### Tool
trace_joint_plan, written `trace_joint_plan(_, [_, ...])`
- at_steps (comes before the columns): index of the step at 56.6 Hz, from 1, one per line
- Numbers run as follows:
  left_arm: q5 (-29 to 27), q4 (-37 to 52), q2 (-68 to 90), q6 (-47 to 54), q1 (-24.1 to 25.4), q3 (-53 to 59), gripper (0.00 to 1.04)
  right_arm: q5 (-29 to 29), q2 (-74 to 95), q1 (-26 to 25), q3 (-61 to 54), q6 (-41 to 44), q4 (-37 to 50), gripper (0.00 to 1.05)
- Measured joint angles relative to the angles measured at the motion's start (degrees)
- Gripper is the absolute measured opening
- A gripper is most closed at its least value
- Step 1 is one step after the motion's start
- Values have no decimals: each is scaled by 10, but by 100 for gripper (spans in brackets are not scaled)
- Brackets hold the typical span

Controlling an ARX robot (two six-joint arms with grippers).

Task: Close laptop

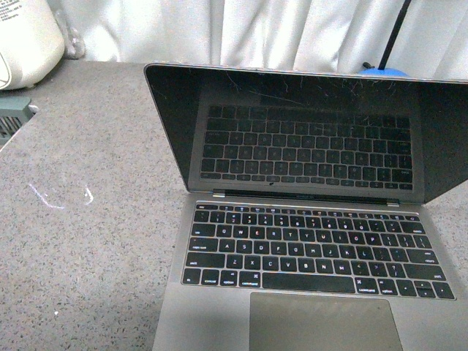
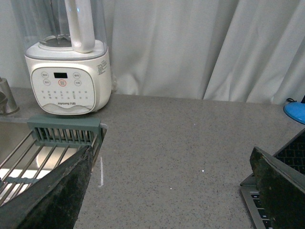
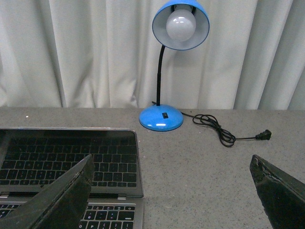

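The laptop (image 1: 314,241) stands open on the grey counter, its dark scratched screen (image 1: 307,131) upright and mirroring the black keys. No arm shows in the front view. In the left wrist view my left gripper (image 2: 174,191) is open above bare counter, and a corner of the laptop (image 2: 259,202) lies by one finger. In the right wrist view my right gripper (image 3: 174,191) is open over the counter beside the laptop's (image 3: 71,157) screen edge. Nothing is between either pair of fingers.
A white blender (image 2: 69,71) stands at the back left by a sink with a metal rack (image 2: 28,152). A blue desk lamp (image 3: 164,117) with a black cord (image 3: 224,133) stands behind the laptop. White curtains (image 1: 241,29) close off the back.
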State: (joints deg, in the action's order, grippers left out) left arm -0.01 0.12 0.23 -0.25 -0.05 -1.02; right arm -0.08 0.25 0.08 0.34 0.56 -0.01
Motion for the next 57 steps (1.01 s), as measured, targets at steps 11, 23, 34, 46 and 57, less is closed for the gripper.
trace_joint_plan(11, [0, 0, 0, 0, 0, 0, 98, 0, 0, 0, 0, 0, 0, 96])
trace_joint_plan(23, [0, 0, 0, 0, 0, 0, 98, 0, 0, 0, 0, 0, 0, 96])
trace_joint_plan(34, [0, 0, 0, 0, 0, 0, 98, 0, 0, 0, 0, 0, 0, 96])
trace_joint_plan(46, [0, 0, 0, 0, 0, 0, 98, 0, 0, 0, 0, 0, 0, 96])
trace_joint_plan(57, [0, 0, 0, 0, 0, 0, 98, 0, 0, 0, 0, 0, 0, 96])
